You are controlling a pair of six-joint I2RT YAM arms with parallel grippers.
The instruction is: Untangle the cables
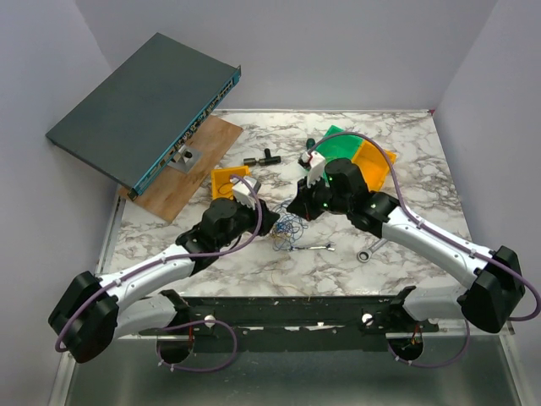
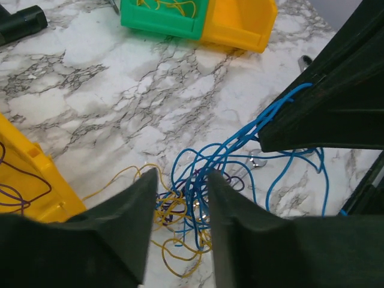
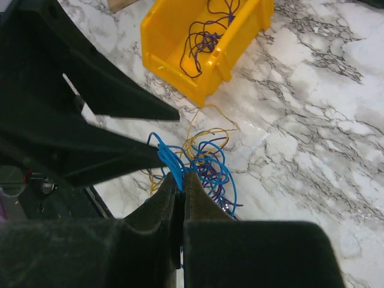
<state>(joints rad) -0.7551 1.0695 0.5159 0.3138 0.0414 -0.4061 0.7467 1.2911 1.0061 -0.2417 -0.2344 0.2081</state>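
Note:
The cables [image 1: 288, 230] lie as a small tangle of thin blue, yellow and purple loops on the marble table between my two grippers. My right gripper [image 3: 182, 177] is shut on a few blue strands [image 3: 170, 157] and holds them up off the heap; in the left wrist view those strands [image 2: 273, 114] run taut up to it. My left gripper [image 2: 182, 179] stands part open well above the tangle [image 2: 186, 210]. Blue loops pass between its fingers [image 2: 138, 204] without being pinched. From above, the left gripper [image 1: 270, 222] and the right gripper [image 1: 297, 205] nearly touch.
A yellow bin [image 3: 204, 42] holding purple wire sits just left of the tangle. Green [image 1: 338, 145] and orange [image 1: 374, 161] bins stand behind the right arm. Two silver wrenches [image 1: 318, 247] [image 1: 369, 251] lie in front. A network switch [image 1: 144, 106] leans on a wooden board [image 1: 190, 173] at back left.

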